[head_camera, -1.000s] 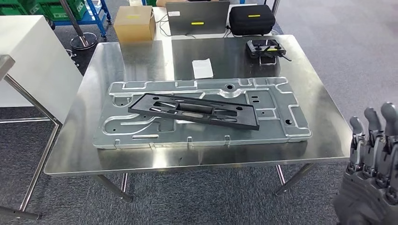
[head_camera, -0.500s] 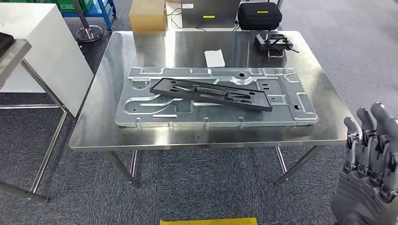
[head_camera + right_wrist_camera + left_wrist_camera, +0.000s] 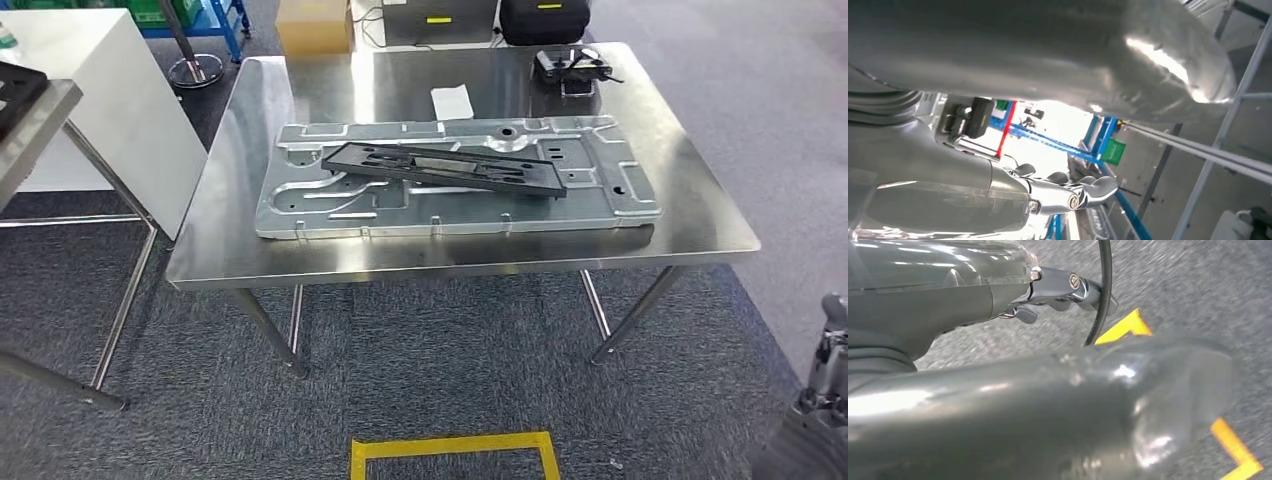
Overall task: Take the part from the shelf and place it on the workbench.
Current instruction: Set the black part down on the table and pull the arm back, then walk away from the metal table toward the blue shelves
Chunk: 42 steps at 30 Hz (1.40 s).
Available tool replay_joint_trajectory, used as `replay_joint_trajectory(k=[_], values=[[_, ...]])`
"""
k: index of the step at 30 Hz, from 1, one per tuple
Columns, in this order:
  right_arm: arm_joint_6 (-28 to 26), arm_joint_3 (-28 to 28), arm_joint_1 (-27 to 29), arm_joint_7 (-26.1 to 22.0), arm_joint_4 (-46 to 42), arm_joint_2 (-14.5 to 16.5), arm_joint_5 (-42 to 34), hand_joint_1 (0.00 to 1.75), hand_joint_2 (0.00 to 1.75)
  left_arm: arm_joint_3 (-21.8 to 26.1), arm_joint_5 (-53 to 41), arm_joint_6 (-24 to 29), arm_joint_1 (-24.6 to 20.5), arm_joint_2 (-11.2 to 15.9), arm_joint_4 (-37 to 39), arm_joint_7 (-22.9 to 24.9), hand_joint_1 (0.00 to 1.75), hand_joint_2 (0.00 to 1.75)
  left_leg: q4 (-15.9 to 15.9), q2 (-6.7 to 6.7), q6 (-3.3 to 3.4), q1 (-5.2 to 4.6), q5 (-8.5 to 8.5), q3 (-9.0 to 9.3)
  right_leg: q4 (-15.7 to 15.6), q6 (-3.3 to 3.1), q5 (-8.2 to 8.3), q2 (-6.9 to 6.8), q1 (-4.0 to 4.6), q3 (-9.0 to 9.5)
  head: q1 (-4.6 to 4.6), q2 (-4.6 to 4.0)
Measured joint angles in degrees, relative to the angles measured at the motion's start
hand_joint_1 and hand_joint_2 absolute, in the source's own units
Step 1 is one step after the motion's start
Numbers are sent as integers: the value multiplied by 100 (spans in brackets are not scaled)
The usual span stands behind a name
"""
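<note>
Right hand [image 3: 822, 400] sits low at my frame's bottom right corner, holding nothing I can see; how far its fingers are spread I cannot tell. On the workbench [image 3: 700, 215], the black part [image 3: 445, 168] lies across a metal panel [image 3: 300, 215], mid-surface.

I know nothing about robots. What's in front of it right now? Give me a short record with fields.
Workbench: steel table
On it: large silver metal plate
On the plate: long black part, lying flat
Back of the table: white paper; small black device
Floor: grey carpet with yellow tape outline
Right hand: at the lower right corner, nothing seen in it
Left hand: low, over the carpet, holds nothing
</note>
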Motion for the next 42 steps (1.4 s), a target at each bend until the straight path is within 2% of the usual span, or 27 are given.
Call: replay_joint_trajectory(k=[2,4,5,7,9,10,12,13,15,17,18,19,20,22,24,25,27,28,30,31,32,34,35,37,39,41,42], values=[[9,-13,7,8,0,-1,-1,0,0,16,2,2,-5,3,15,-1,0,0,721,-2,-73,59,-484,-154,32,2,126,-15,-7,-184,-16,0],[22,-15,6,34,0,-1,-1,0,0,31,9,8,-15,5,24,-1,0,0,1078,0,-134,111,-437,-96,109,35,233,-29,-23,-392,-17,-1],[34,-15,3,56,0,-1,-1,0,0,36,13,10,-17,6,26,-1,0,0,976,0,-156,133,-265,64,162,57,276,-31,-36,-499,-18,0],[73,-16,-9,110,-2,-1,-1,0,0,41,16,11,-25,7,27,-2,0,0,247,-1,-178,161,-54,652,294,114,347,-30,-51,-691,-23,0],[113,-17,-23,149,-9,-1,-1,0,0,45,17,13,-40,6,27,-4,0,0,-474,-9,-131,155,-152,1135,397,185,410,-31,-50,-791,-17,0],[126,-18,-27,160,-13,-1,-1,0,0,47,17,14,-44,6,27,-5,0,0,-636,-13,-91,144,-217,1222,413,224,449,-33,-49,-806,-21,1],[137,-18,-32,175,-15,-1,2,0,0,56,17,15,-44,4,27,-8,0,0,-673,-1,14,136,-153,1169,412,308,514,-31,-67,-821,-30,0],[139,-18,-29,181,-16,-1,3,0,0,64,17,15,-45,2,28,-9,0,0,-681,12,71,139,-86,1113,464,342,429,-18,-79,-858,-29,0],[155,-18,-20,196,-16,-1,7,0,0,76,18,14,-49,-4,29,-11,0,0,-703,44,160,150,69,956,852,390,-65,13,-102,-993,-4,0],[188,-18,-5,223,-15,-1,19,0,0,81,17,13,-50,-4,29,-14,0,0,-692,53,188,142,211,759,1535,426,-611,26,-103,-1135,16,-1],[205,-18,8,237,-15,-1,27,0,0,82,16,11,-51,-4,29,-14,0,0,-677,56,185,139,282,661,1819,439,-691,28,-104,-1152,17,-1],[220,-18,24,248,-15,-1,35,0,0,85,13,7,-52,-4,29,-14,0,0,-656,59,177,137,348,557,1964,445,-625,30,-106,-1100,18,-1],[232,-18,44,258,-15,-1,40,0,0,87,8,2,-55,-4,30,-13,0,0,-627,59,165,136,410,454,1928,443,-460,31,-107,-960,18,-1],[251,-18,89,286,-15,1,43,0,0,91,-1,-7,-60,-4,32,-11,0,0,-562,53,129,133,513,276,1288,415,-196,37,-105,-396,17,-1],[275,-16,140,314,-17,8,48,0,0,92,-5,-10,-64,-5,36,-9,0,0,-508,39,73,118,605,173,437,360,-286,47,-81,180,12,0],[286,-16,167,319,-19,13,53,0,0,94,-6,-10,-66,-6,37,-9,0,0,-502,37,39,116,653,149,194,328,-366,51,-62,317,13,1],[309,-14,223,331,-20,25,62,0,0,97,-7,-11,-68,-6,39,-8,0,0,-508,35,-35,121,720,118,74,254,-363,45,-52,303,12,-1],[337,-10,255,351,-20,32,64,0,0,98,-7,-11,-67,-5,39,-6,0,0,-471,31,-69,131,667,86,66,206,-317,38,-60,259,13,-1],[485,14,403,475,-20,57,48,0,0,99,-7,-12,-59,-3,40,6,0,0,-126,20,-128,142,249,-40,47,118,-206,15,-81,150,-1,-1],[604,39,541,564,-17,75,17,0,44,99,-6,-14,-56,-3,40,19,0,0,192,17,-151,146,-58,-128,50,93,-158,1,-74,89,-7,-1],[743,74,731,643,1,105,2,0,44,100,-5,-24,-53,-2,40,38,0,0,561,16,-171,147,-311,-214,59,82,-111,-13,-68,25,-14,-1],[994,128,1179,706,133,218,125,0,44,102,-5,-62,-51,0,39,82,0,0,1070,16,-190,148,-412,-250,92,87,-34,-42,-54,-105,-14,-1],[1125,133,1406,686,271,320,281,0,0,103,-7,-84,-47,1,37,100,0,0,1059,17,-185,147,-282,-139,117,93,-6,-51,-48,-167,-14,-1],[1442,50,1789,565,677,644,613,0,0,97,-8,-111,-38,2,22,116,0,0,414,11,-136,141,10,386,176,108,30,-58,-39,-256,-14,-1],[1655,-132,2019,459,1179,1007,776,0,0,86,-9,-133,-38,2,-4,119,0,0,-382,5,-66,116,32,919,234,140,58,-53,-21,-310,-16,-1],[1633,-339,2143,465,1658,1250,762,0,0,79,-9,-157,-45,1,-28,119,0,0,-697,8,-21,98,-42,1064,262,190,94,-51,-6,-346,-11,0],[1597,-429,2201,480,1869,1341,731,0,0,74,-9,-165,-42,-1,-39,119,0,0,-728,13,-20,102,-42,1043,263,172,84,-52,-1,-358,-8,0]])
